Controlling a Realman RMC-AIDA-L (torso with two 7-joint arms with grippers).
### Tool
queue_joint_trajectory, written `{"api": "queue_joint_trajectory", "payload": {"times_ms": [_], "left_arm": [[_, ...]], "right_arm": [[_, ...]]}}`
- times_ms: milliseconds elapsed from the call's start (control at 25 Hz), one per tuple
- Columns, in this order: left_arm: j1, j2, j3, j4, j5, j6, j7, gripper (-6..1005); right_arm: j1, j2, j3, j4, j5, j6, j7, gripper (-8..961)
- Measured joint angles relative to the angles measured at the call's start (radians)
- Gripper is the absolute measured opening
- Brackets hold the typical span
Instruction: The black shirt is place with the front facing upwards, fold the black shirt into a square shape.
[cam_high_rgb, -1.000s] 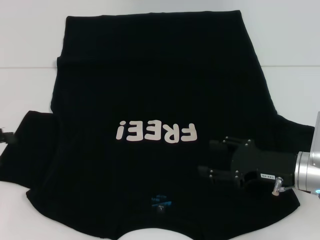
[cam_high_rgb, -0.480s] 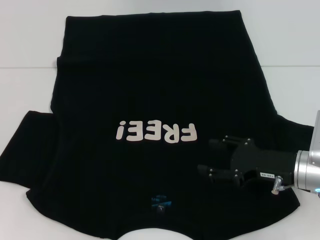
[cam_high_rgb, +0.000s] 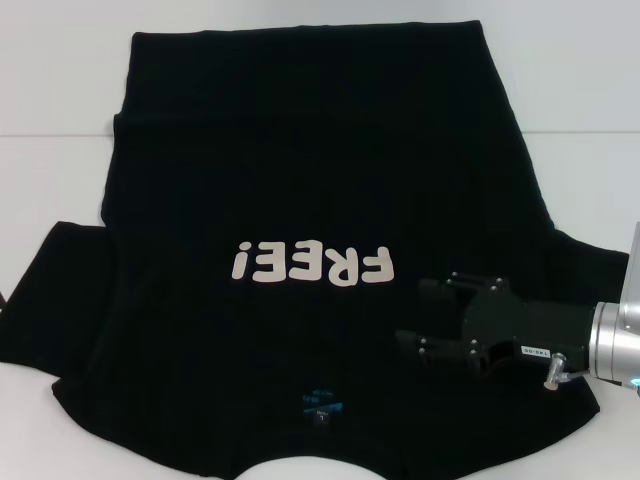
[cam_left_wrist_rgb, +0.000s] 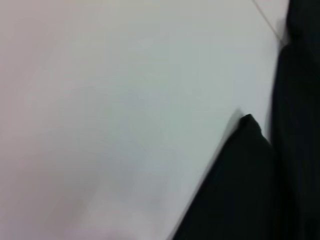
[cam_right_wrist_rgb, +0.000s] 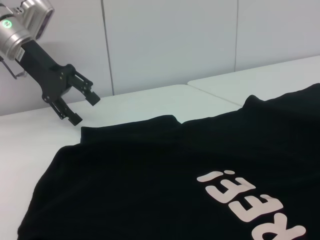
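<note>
Black shirt (cam_high_rgb: 310, 200) lies flat on the white table (cam_high_rgb: 60, 90), front up, "FREE!" print (cam_high_rgb: 312, 266) reading upside down from the head camera, so the neck is toward the robot; blue neck label (cam_high_rgb: 322, 404) sits near the close edge. The far hem end looks doubled over, though with black on black I can't be sure

Right gripper (cam_high_rgb: 418, 320) is over the shirt's right side, just past the end of the print, fingers spread and empty, pointing in toward the middle. Can't tell whether it's touching the cloth or hovering just above. My read: it's lined up to pinch the right shoulder/sleeve area for a sideways fold

Left gripper (cam_right_wrist_rgb: 82, 106) is out of the head view; the right wrist camera shows it raised off the table beyond the left sleeve (cam_high_rgb: 60, 290), fingers apart, nothing held. It's still moving, lowering beside the sleeve

Sleeves are both out, so folding looks barely started
</note>
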Motion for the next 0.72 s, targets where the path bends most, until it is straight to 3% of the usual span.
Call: {"api": "queue_joint_trajectory", "payload": {"times_ms": [720], "left_arm": [[-0.005,0.002,-0.001,-0.040,0.009,-0.051,-0.008,920]], "right_arm": [[0.000,0.000,0.003,0.000,0.003,0.000,0.000,807]]}}
